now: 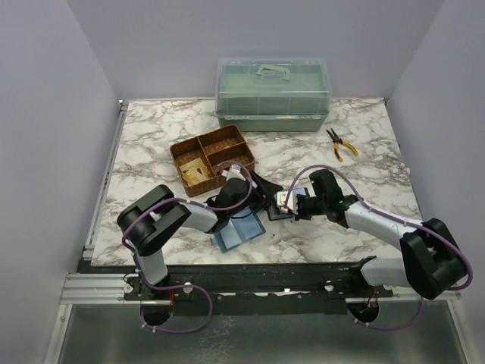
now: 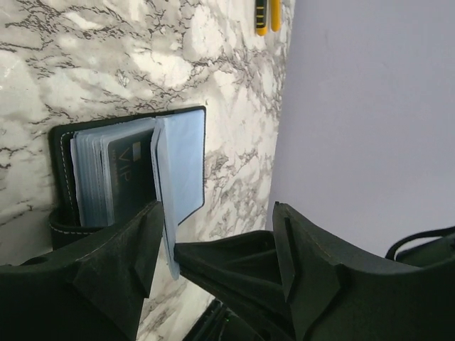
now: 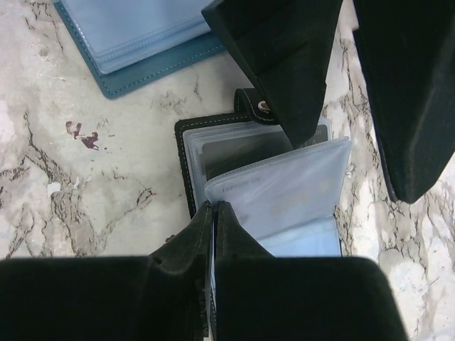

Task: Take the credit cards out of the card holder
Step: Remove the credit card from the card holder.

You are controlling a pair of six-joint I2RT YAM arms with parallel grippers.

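Card holder (image 3: 190, 153): black, lying open on the tabletop (image 3: 71, 177), centre of the right wrist view. The snap tab (image 3: 261, 106) is at its upper edge.
- Contents: a stack of clear sleeves. One dark card (image 2: 131, 174) shows through, its print reading "VIP". The card count cannot be told.
- Hidden: the near edge is under the right end effector (image 3: 213, 209). In the top view both end effectors cover most of it.

Right end effector: at the bottom of its frame, fingers pressed together on the edge of one lifted sleeve (image 3: 284, 188).

Left end effector (image 2: 213, 213): fingers spread wide, holding nothing. One fingertip (image 3: 302, 131) is down at the holder's upper edge just beside the tab, the other off to its right.

Folder (image 3: 142, 42): light blue, upper left, apart from the holder and cut off by the frame.

Pliers (image 1: 341, 144), basket (image 1: 212, 159) and box (image 1: 273, 95): further up the top view.
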